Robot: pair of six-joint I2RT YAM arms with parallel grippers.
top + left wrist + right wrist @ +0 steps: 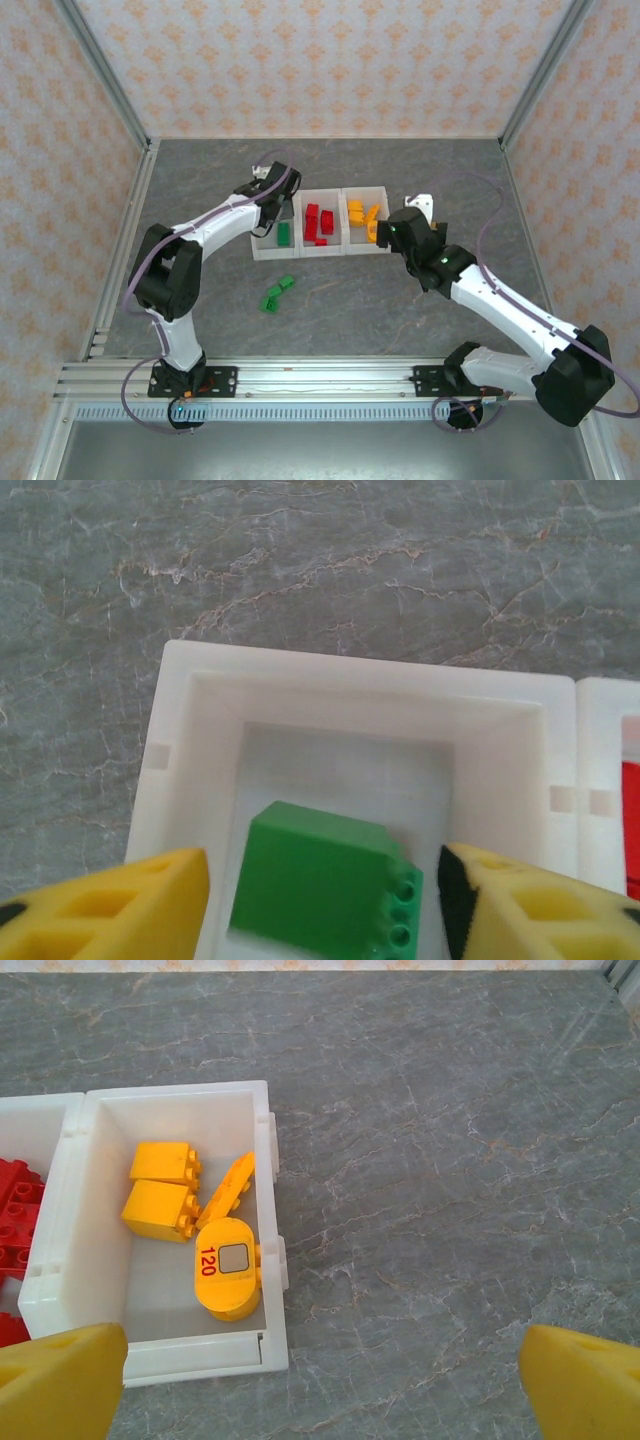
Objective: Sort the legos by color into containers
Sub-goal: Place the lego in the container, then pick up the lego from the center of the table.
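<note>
The left gripper [322,872] hung over the left bin [360,680] of the containers [320,250], jaws parted with gaps either side of a green lego [305,875] lying inside. The right gripper [322,1355] gaped wide above the desk just right of the right bin [175,1097], which held yellow legos [165,1195]. Red legos [318,222] lay in the middle bin [322,191], and loose green legos [277,293] lay on the desk [400,320] just in front of the containers.

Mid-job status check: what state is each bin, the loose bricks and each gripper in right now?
Left bin, holds a green brick.
Middle bin, holds red bricks.
Right bin, holds yellow bricks.
Loose green bricks, outside the bins, unsorted.
Left gripper, open over the left bin, fingers clear of the green brick.
Right gripper, open, empty.
</note>
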